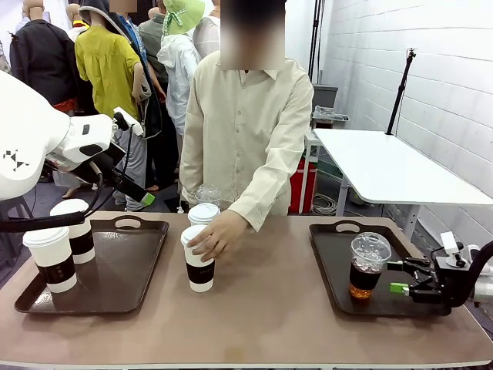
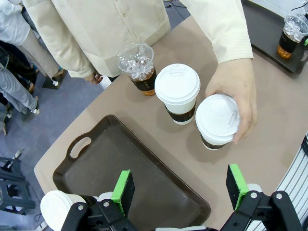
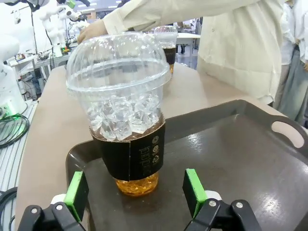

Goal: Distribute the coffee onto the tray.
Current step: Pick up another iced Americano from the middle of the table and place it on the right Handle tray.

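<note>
Six drinks are in view, at three positions on the table (image 1: 269,316).

1. Left tray (image 1: 146,266): two white paper cups, the front tray cup (image 1: 52,258) and the rear tray cup (image 1: 75,230), stand upright near its left edge, close together.
2. Table centre, between the trays: the near white cup (image 1: 199,266) and the far white cup (image 1: 203,213) stand upright, one behind the other. The centre iced cup (image 1: 207,193) stands behind them at the far edge.
3. Right tray (image 1: 331,266): the tray iced cup (image 1: 367,266) stands upright with its domed lid on and a dark band round its middle.

Left arm: raised above the left tray. The wrist is tilted so that the left gripper (image 2: 180,188) looks down on the tray's inner edge and the table centre. Its jaws stand wide apart and hold nothing.

Right arm: low, level with the right tray, reaching in from the tray's right side. The right gripper (image 3: 135,195) points horizontally at the tray iced cup. Its jaws are spread fully. The cup's base stands just ahead of the green pads (image 3: 77,192), with no contact visible. Nothing is gripped.

Person's hand (image 1: 219,235): extended from the far side in a cream sleeve (image 1: 266,193), palm down. The fingers curl over the lid and upper rim of the near white cup.
</note>
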You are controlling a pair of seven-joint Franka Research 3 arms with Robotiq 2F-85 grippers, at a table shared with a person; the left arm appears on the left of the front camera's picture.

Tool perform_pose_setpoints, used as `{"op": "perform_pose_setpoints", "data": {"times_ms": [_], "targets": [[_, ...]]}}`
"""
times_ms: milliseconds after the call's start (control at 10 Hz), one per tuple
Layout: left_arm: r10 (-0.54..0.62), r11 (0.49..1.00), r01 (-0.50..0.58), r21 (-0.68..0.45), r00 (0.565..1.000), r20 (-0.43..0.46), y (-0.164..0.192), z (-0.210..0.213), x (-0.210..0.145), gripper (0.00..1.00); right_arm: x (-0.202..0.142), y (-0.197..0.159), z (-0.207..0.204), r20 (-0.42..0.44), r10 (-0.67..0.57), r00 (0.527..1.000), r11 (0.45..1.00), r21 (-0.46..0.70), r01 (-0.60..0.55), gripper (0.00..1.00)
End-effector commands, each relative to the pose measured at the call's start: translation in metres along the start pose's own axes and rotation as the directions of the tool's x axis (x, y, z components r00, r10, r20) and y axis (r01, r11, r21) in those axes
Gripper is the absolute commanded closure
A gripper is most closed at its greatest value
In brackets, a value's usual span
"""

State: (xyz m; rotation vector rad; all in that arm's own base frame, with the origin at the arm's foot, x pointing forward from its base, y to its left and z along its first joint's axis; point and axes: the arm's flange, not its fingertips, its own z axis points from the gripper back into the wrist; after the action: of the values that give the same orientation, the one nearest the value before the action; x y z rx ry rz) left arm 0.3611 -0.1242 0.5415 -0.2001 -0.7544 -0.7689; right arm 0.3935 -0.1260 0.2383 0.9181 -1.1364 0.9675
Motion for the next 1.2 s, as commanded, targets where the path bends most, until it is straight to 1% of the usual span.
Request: {"op": "perform_pose_setpoints", "data": {"times_ms": [0, 200, 400, 600, 800, 900, 1100], "targets": [[0.001, 1.0, -0.001, -0.004, 1.0, -0.004, 0.0, 0.0, -0.001, 0.0, 0.009, -0.013, 0.023, -0.029, -0.015, 0.999, 1.0, 0.007, 0.016, 0.0], [0.001, 1.0, -0.001, -0.004, 1.0, -0.004, 0.0, 0.0, -0.001, 0.0, 0.023, -0.031, 0.035, -0.058, -0.005, 0.998, 1.0, -0.005, 0.005, 0.0], [0.001, 1.0, -0.001, -0.004, 1.0, -0.004, 0.0, 0.0, -0.001, 0.0, 0.042, -0.054, 0.042, -0.062, 0.004, 0.998, 1.0, -0.013, -0.005, 0.0], [0.001, 1.0, -0.001, -0.004, 1.0, -0.004, 0.0, 0.0, -0.001, 0.0, 0.064, -0.079, 0.04, -0.09, 0.008, 0.996, 1.0, 0.011, -0.007, 0.0], [0.001, 1.0, -0.001, -0.004, 1.0, -0.004, 0.0, 0.0, -0.001, 0.0, 0.083, -0.105, 0.038, -0.11, 0.029, 0.994, 1.0, 0.003, -0.029, 0.0], [0.001, 1.0, -0.001, -0.004, 1.0, -0.004, 0.0, 0.0, -0.001, 0.0, 0.1, -0.119, 0.032, -0.133, 0.042, 0.99, 0.999, 0.014, -0.041, 0.0], [0.001, 1.0, -0.001, -0.004, 1.0, -0.004, 0.0, 0.0, -0.001, 0.0, 0.124, -0.132, 0.016, -0.173, 0.063, 0.983, 0.995, 0.082, -0.049, 0.0]]}}
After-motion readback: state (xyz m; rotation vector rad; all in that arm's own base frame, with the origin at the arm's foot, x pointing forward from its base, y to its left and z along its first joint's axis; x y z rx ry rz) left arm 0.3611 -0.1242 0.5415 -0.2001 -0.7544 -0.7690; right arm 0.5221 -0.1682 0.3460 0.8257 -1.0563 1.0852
